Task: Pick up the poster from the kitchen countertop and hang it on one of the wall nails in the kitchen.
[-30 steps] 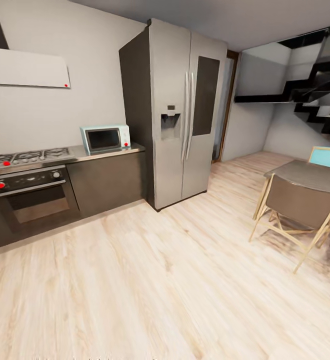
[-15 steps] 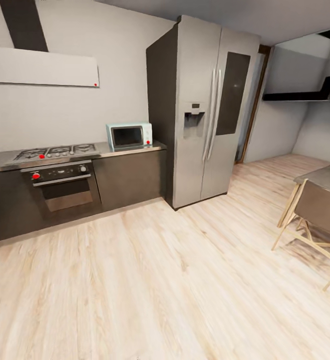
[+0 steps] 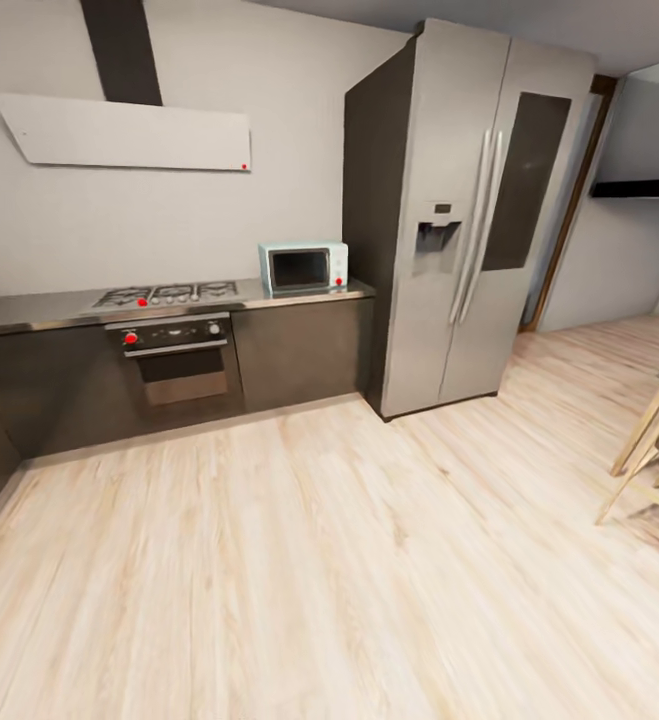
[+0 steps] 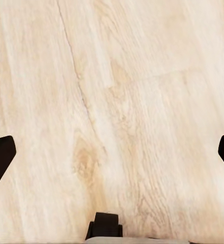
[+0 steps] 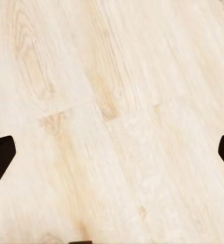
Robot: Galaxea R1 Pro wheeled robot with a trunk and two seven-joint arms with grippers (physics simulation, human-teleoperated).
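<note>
Your head view takes in the countertop (image 3: 29,310), a grey run along the back wall above dark cabinet fronts; no poster lies on the stretch you can see. Set into the countertop is a gas hob (image 3: 167,294) with a single red knob, and directly beneath the hob sits an oven (image 3: 176,362). Toward the fridge end of the countertop stands a pale blue microwave (image 3: 304,266). Above the hob, on the wall, hangs a slanted white hood (image 3: 129,133) with a dark duct rising from it. The tall steel fridge (image 3: 469,215) stands touching the countertop's end, with a doorway just beyond it. Well away from the countertop, across the pale wood floor (image 3: 319,570), you see the legs of a wooden chair (image 3: 654,460).

Your left gripper (image 4: 112,155) hangs over bare floorboards, fingers spread wide with nothing between them. Your right gripper (image 5: 112,155) is likewise spread wide over the floor and holds nothing.
</note>
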